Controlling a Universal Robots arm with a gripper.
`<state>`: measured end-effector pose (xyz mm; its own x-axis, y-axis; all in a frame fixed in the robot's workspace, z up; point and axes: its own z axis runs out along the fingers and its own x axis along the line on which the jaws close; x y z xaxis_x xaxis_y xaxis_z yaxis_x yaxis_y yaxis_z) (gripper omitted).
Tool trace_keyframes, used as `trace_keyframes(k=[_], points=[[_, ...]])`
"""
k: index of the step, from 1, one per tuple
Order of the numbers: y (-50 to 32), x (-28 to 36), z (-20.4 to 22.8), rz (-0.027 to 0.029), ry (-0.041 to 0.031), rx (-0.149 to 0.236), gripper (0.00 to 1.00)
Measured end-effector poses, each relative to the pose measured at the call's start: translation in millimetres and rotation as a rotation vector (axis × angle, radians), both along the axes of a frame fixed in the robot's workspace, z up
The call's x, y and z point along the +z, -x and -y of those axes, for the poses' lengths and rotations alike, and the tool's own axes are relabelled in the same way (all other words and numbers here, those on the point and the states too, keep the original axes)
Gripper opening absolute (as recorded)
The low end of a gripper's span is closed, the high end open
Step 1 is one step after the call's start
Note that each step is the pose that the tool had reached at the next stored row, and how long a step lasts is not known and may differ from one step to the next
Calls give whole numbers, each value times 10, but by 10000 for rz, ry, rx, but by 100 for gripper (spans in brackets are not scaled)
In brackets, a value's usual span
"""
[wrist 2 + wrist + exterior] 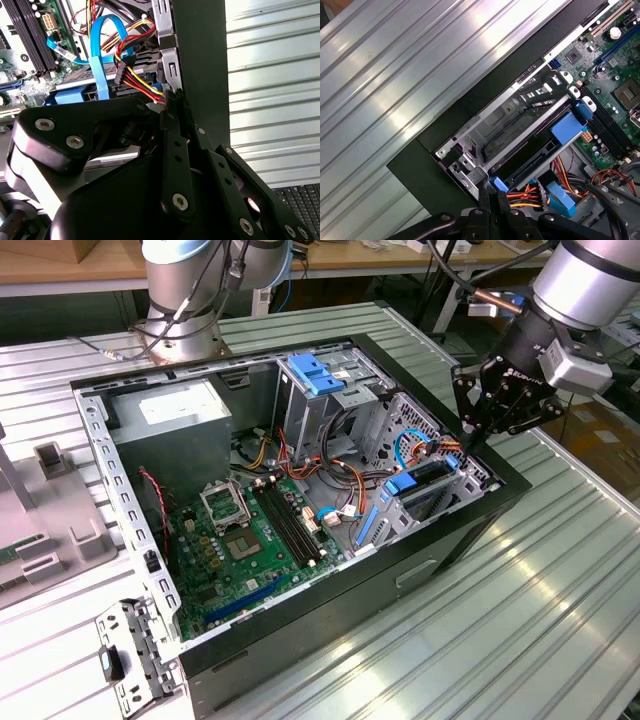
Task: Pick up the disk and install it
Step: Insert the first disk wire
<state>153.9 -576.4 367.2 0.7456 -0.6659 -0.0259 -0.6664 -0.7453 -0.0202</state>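
We're at the corner of the open black desktop computer case (330, 570), which lies on its side on the ribbed silver metal tabletop (540, 610). The black multi-link pincer (478, 430) hangs just above the lower drive bay at the case's edge toward the exterior view's right. In both wrist views its fingers (492, 200) look nearly closed with a small gap left between them, tips down among the red, yellow and black power cable bundle (137, 82).

The disk, a flat black hard drive in its blue plastic carrier frame (425, 485), sits low inside that bay, tilted in the exterior view. We can't tell whether it's fully seated. In the first wrist view its blue carrier end (567, 131) shows beside the folded grey metal bay wall (505, 117).

What worries us here? Those loose wires and the flat light-blue data cable (100, 55) lie right by the fingertips, so a push or pull could snag them or strain a connector. A tilted drive could jam on the bay rails. And the case rim is close, so the pincer's linkage could knock it.
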Motion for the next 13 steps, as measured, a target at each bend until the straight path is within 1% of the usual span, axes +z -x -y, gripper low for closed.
trace_keyframes(k=[10, 13], points=[[128, 0, 5, 0, 0, 0, 18], [189, -1, 7, 0, 0, 1, 18]])
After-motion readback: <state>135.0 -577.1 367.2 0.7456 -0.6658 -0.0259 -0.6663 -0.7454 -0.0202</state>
